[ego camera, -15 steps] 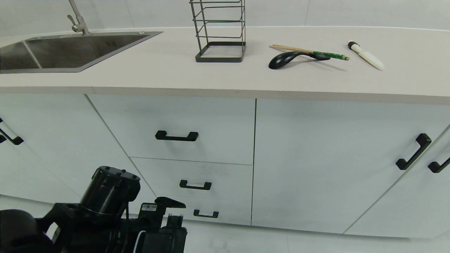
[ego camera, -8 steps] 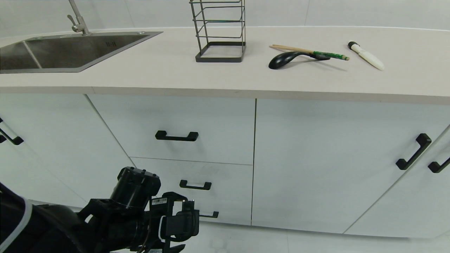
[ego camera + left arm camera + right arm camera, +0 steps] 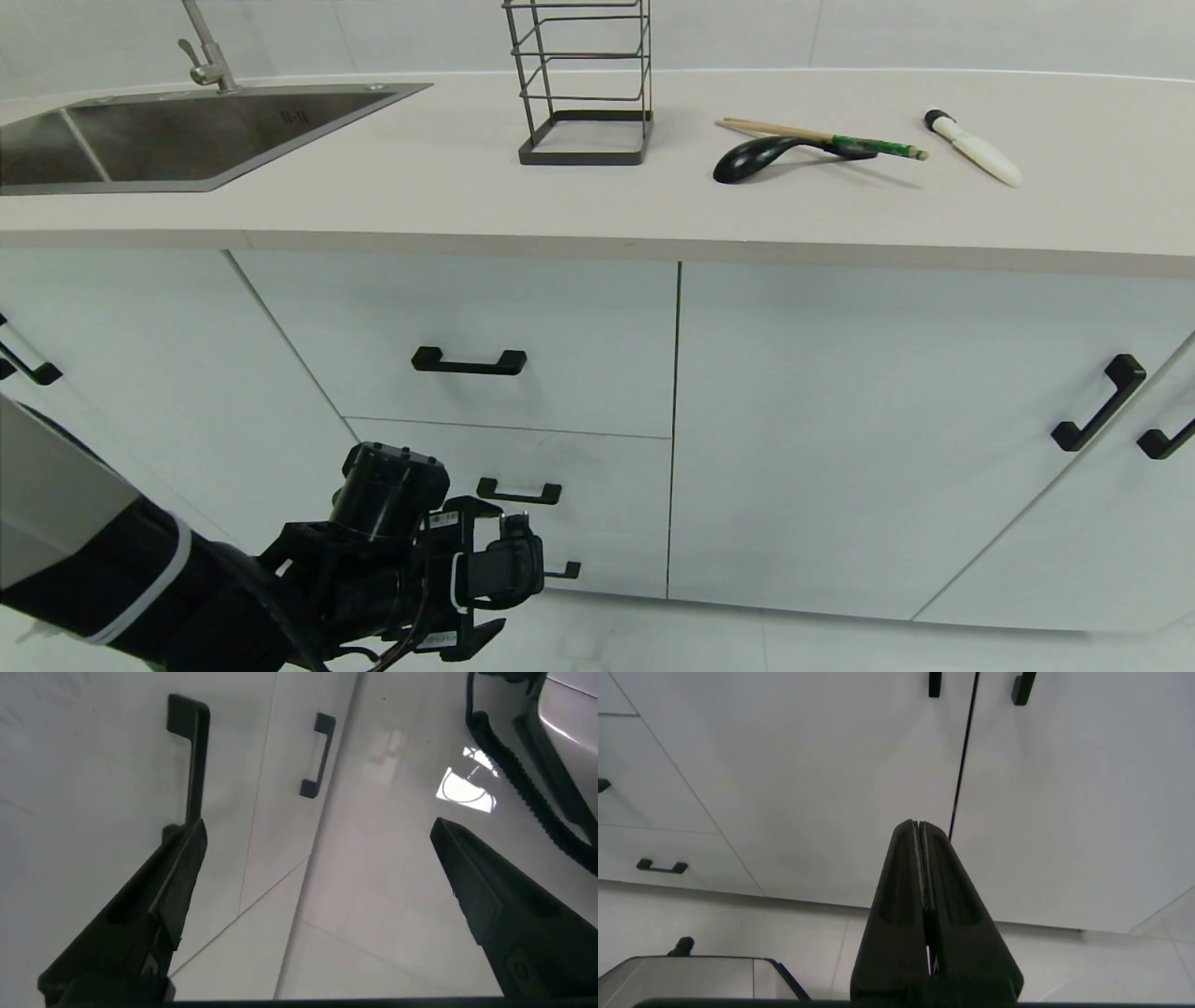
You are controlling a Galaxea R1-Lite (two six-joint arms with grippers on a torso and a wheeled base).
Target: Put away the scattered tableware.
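On the countertop point(image 3: 597, 210) lie a black spoon point(image 3: 752, 159), a pair of wooden chopsticks with green ends point(image 3: 822, 137) resting across the spoon's handle, and a white knife with a black end point(image 3: 973, 149) further right. A black wire rack point(image 3: 583, 140) stands left of them. My left gripper point(image 3: 504, 569) hangs low in front of the drawers, far below the counter, open and holding nothing; in the left wrist view the left gripper point(image 3: 318, 831) frames two drawer handles. My right gripper point(image 3: 918, 826) is shut on nothing and faces the white cabinet doors.
A steel sink point(image 3: 187, 131) with a faucet point(image 3: 207, 51) is set in the counter at the left. Below are three stacked drawers with black handles point(image 3: 470, 361) point(image 3: 519, 492) and cabinet doors with handles point(image 3: 1097, 401) at the right. Glossy floor point(image 3: 411, 887) lies underneath.
My left arm has swung down and to the right, bringing its gripper close to the lower drawer handles. The tableware on the counter has not moved.
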